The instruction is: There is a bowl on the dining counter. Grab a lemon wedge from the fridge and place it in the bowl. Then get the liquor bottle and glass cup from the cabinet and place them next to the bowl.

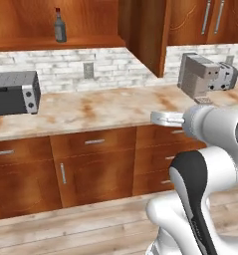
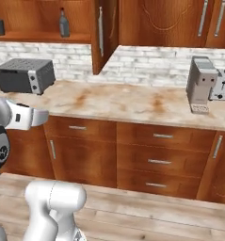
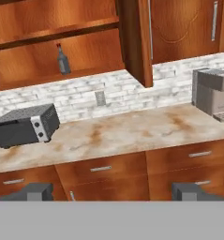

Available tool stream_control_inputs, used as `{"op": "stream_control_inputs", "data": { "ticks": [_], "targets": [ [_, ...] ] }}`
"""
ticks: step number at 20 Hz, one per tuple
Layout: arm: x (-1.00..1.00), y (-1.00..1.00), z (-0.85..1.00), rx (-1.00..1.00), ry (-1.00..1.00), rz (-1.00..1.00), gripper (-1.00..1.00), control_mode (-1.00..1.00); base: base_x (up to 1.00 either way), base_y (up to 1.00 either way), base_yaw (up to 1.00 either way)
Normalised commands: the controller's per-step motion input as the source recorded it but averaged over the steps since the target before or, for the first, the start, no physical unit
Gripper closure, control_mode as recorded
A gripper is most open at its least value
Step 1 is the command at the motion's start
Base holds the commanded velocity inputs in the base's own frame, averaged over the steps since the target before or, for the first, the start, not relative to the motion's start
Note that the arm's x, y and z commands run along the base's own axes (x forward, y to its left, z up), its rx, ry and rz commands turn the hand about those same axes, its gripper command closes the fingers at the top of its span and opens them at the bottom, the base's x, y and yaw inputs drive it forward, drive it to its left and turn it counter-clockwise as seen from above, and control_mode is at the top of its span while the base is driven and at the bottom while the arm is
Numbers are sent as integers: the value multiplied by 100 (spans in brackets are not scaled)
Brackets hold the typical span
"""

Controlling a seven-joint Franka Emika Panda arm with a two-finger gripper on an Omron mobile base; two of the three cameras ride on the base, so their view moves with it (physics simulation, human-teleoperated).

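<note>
counter (image 3: pixel 132 133) bare mid-span | liquor bottle (image 3: pixel 63 60) on shelf | gripper (image 3: pixel 114 191) open

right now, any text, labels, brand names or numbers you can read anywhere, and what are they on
No readable text in any view.
Liquor bottle on the cabinet shelf: no label legible, too small.
Toaster oven: pale control panel, marks too blurred to read.
Coffee machine: no readable brand.
Wall outlet: blank.

Both base views look forward and down from behind the arm, left and right, sharing the surface (image 1: pixel 105 107), toaster oven (image 2: pixel 25 75) and bottle (image 1: pixel 59 27). The hand view faces the same wall, level.
</note>
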Motion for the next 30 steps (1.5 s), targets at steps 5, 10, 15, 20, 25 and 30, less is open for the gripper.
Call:
{"op": "stream_control_inputs", "data": {
  "ticks": [5, 10, 15, 20, 25, 30],
  "targets": [
    [0, 0, 0, 0, 0, 0, -100, 100, 100, 81, -10],
    [0, 0, 0, 0, 0, 0, -100, 100, 81, 74, -12],
    [0, 0, 0, 0, 0, 0, -100, 100, 63, 60, -10],
    [0, 0, 0, 0, 0, 0, -100, 100, 77, 54, -9],
    [0, 0, 0, 0, 0, 0, -100, 100, 81, 26, -1],
    [55, 1, 0, 5, 1, 3, -100, -100, 34, 5, 0]
  ]
}}
